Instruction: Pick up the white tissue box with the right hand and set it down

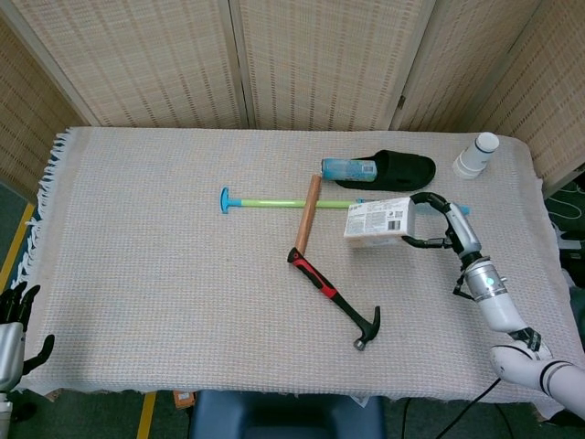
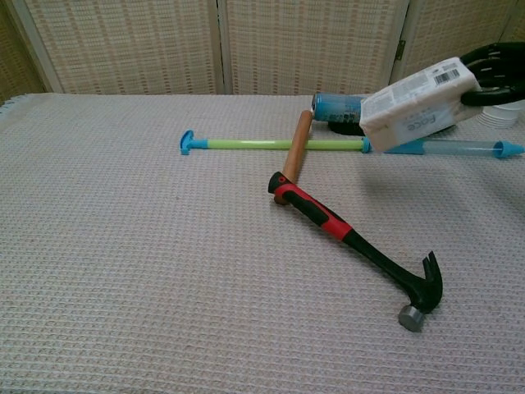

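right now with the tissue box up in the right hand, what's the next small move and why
Probably shift it toward bare cloth, then lower it. The right hand holds the white tissue box lifted and tilted above the green and blue stick, near the black slipper, so setting it straight down would likely land it on the stick.

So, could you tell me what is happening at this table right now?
The right hand holds the tissue box in the air, above the cloth and the long green and blue stick, with a hammer lying nearby. The box has not been set down yet. The left hand hangs idle off the table's corner.
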Controlling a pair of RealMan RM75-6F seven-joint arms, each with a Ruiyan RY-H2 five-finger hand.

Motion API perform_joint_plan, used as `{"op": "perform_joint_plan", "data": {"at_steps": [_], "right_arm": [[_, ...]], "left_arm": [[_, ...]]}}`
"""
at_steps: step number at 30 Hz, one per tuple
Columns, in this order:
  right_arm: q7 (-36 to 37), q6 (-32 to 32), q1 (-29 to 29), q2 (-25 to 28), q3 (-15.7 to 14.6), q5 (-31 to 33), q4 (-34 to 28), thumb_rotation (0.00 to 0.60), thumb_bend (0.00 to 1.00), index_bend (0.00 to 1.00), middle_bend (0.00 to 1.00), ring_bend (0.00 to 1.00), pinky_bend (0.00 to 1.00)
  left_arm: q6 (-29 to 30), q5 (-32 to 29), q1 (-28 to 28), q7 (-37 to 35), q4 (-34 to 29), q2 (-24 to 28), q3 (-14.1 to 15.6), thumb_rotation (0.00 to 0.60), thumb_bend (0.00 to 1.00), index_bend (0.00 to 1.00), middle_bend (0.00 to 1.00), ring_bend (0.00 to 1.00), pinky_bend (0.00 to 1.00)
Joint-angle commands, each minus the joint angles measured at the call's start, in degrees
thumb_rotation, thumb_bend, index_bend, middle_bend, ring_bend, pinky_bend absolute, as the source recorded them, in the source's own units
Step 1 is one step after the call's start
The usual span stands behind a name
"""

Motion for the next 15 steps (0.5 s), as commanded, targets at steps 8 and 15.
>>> {"op": "perform_joint_plan", "data": {"at_steps": [8,15], "right_arm": [[2.6,0.7,-1.4,-12.7,-3.9,-8.1,20.3,0.600,0.32,0.43,0.41,0.35,0.00],[-1.4,-0.8,-1.4,-11.6,-4.1,-7.1,19.1,0.600,0.32,0.41,0.41,0.34,0.00]], "left_arm": [[-0.4,-0.5,-0.2,0.1,0.1,0.0,-0.1,0.600,0.34,0.10,0.00,0.00,0.17],[-0.3,-0.5,-0.2,0.3,0.1,-0.1,-0.1,0.600,0.34,0.10,0.00,0.00,0.17]]}}
